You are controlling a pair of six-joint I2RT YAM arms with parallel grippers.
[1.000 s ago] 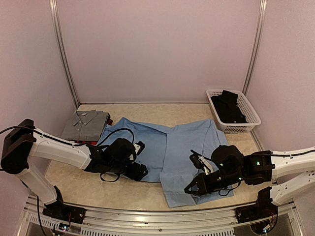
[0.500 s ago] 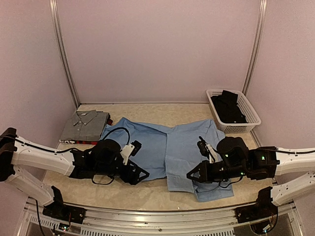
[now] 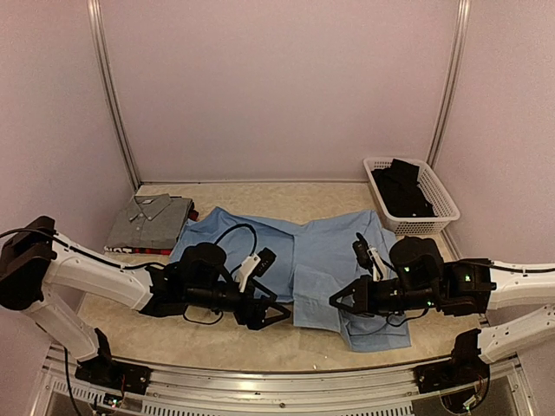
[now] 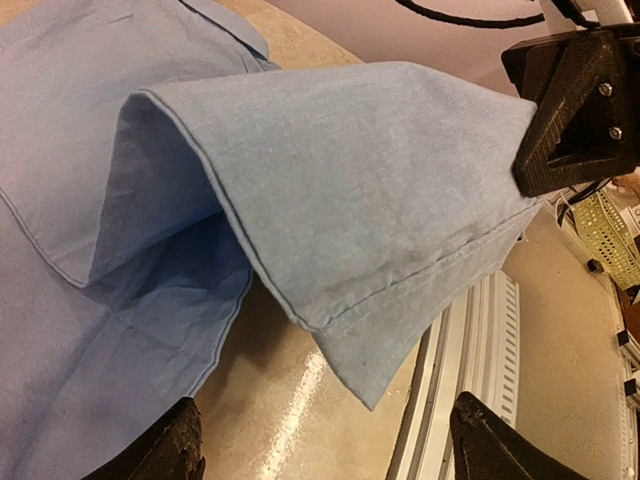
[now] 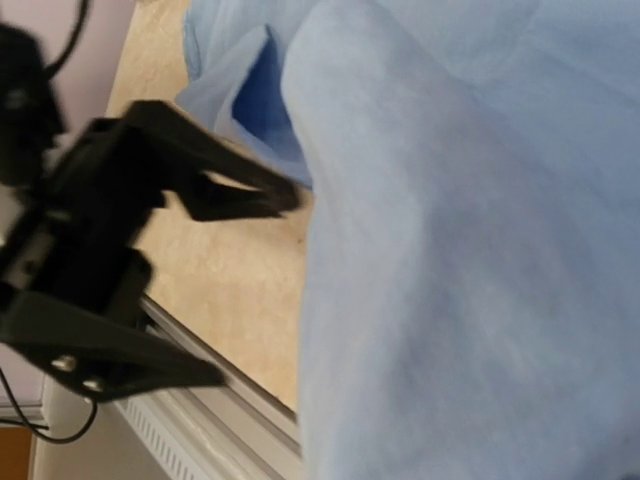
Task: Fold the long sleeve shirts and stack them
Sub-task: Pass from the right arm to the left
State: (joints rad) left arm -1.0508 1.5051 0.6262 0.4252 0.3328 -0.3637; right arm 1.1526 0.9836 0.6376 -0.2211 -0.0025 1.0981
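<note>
- The left hand [image 3: 274, 312] hovers low by the near hem, fingers spread with nothing between them. It is released, and seems poised to catch the raised flap.
- Behind it at the far left, the grey shirt [image 3: 152, 218] lies folded on the red-and-black plaid shirt [image 3: 140, 251], a stack begun clear of the folding area.
- The light blue shirt [image 3: 321, 247] lies spread across the middle of the worktop [image 3: 217, 338], where both arms can reach it.
- The right hand [image 3: 340, 303] is clenched on the shirt's near hem, holding a flap up off the worktop, probably to fold it over.
- The white basket [image 3: 444, 206] of dark clothes sits at the far right, apart.
</note>
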